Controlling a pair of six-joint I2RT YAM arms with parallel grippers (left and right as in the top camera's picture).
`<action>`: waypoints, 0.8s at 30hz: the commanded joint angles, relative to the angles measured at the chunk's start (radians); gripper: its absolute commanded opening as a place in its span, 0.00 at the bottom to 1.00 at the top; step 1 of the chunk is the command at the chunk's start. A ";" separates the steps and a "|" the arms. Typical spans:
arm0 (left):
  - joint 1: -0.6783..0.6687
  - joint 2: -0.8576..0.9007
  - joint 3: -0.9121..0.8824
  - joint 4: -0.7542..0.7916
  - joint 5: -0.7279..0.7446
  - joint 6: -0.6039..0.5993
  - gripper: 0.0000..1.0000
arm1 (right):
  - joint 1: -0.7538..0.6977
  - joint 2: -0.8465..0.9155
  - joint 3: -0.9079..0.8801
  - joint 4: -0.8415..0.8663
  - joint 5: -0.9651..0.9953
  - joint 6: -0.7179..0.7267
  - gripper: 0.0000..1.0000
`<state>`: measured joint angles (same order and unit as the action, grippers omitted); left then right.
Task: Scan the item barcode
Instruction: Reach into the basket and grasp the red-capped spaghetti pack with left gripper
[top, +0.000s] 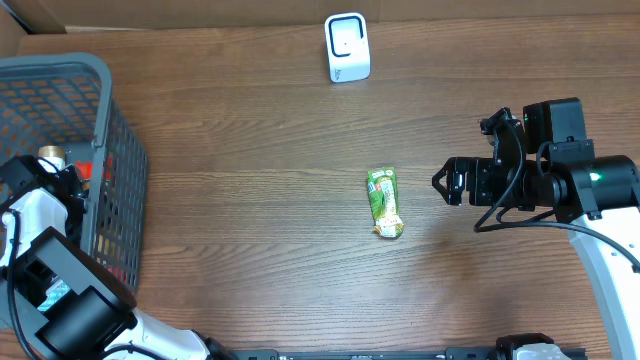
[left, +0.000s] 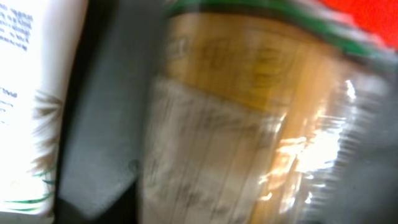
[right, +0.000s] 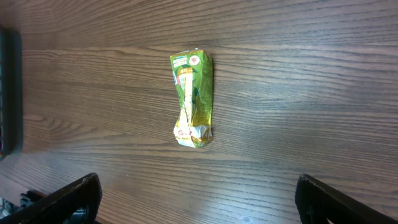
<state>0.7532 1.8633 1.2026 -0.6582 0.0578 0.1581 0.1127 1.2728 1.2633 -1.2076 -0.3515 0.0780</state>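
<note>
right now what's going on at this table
The left arm is down in the gray basket among packaged goods; its view is too blurred to show a grip. A green packet lies on the table, untouched. The right end effector hangs open beside it, holding nothing. The white scanner stands at the far edge.

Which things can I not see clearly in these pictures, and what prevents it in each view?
Left wrist view: blur makes the print on the yellow-labelled container and white pack unreadable.
Left gripper: of its fingers, only one dark tip shows in the left wrist view; overhead, the left arm and basket hide them.
Green packet: crumpled and small in overhead and right wrist views; no barcode discernible.
Scanner: overhead only, too small for detail.
</note>
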 joint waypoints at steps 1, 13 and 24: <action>-0.008 0.080 -0.053 -0.027 0.014 -0.072 0.04 | 0.006 -0.003 0.006 0.001 0.003 -0.008 1.00; -0.012 0.079 0.481 -0.476 0.053 -0.087 0.04 | 0.006 -0.003 0.006 -0.007 -0.002 0.000 1.00; -0.037 0.077 1.177 -0.720 0.146 -0.085 0.04 | 0.006 -0.003 0.006 -0.014 -0.002 0.000 1.00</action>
<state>0.7456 1.9953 2.2498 -1.3472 0.1394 0.0952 0.1131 1.2728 1.2633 -1.2236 -0.3511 0.0784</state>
